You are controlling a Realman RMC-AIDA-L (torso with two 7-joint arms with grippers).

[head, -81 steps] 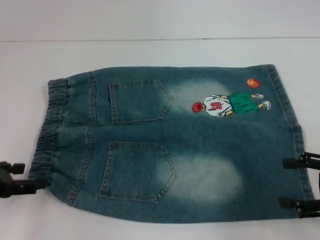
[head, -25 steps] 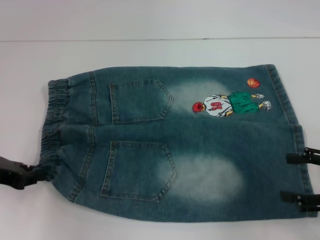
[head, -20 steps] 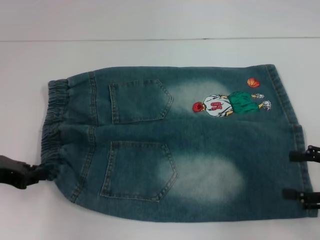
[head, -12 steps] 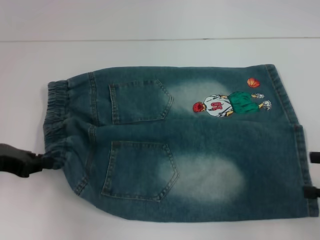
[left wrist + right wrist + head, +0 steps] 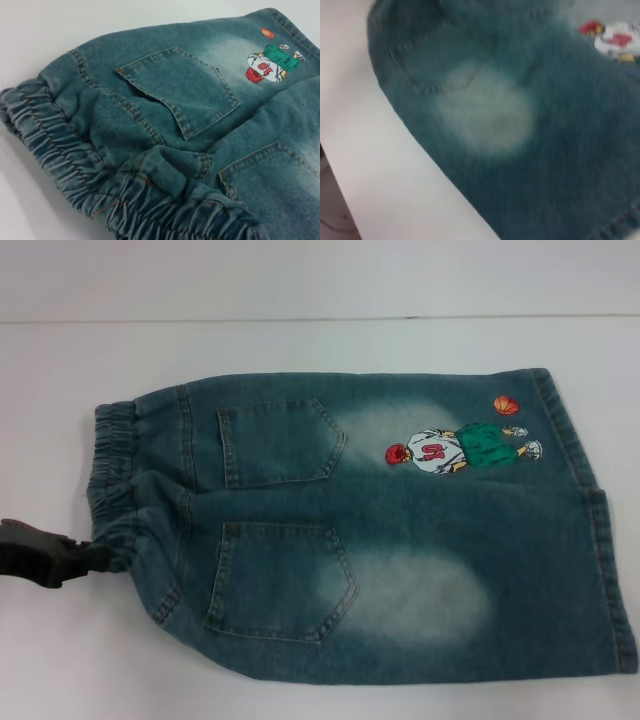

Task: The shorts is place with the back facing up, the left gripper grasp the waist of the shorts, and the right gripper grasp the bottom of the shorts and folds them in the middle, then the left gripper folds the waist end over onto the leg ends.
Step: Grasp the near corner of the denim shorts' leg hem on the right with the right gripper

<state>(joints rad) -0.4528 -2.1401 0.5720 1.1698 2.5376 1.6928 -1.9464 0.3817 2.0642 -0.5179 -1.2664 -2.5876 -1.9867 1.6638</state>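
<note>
The denim shorts (image 5: 370, 530) lie flat on the white surface (image 5: 300, 350) with the back up. Both back pockets show, and so does the little basketball player (image 5: 455, 448) sewn near the leg ends (image 5: 590, 510). The waist (image 5: 115, 485) is toward the robot's left side and the leg ends are toward its right.

The left gripper (image 5: 85, 562) sits at the near corner of the waist. Its fingers look pinched on the ruffled band, and the cloth there is bunched up into a small lump. The left wrist view shows the gathered band (image 5: 75, 165) close up and crumpled.

The right gripper is not seen in the head view. Its wrist camera looks down on the pale patch of the near leg (image 5: 485, 112), so it seems to be close by, but whether its fingers are wide or closed cannot be told.

The step in hand looks like grabbing both ends. To do it well, the left gripper should keep a firm hold. The right gripper should take the flat hem, not the middle of the leg. Then both should lift together, so the fold falls straight.
</note>
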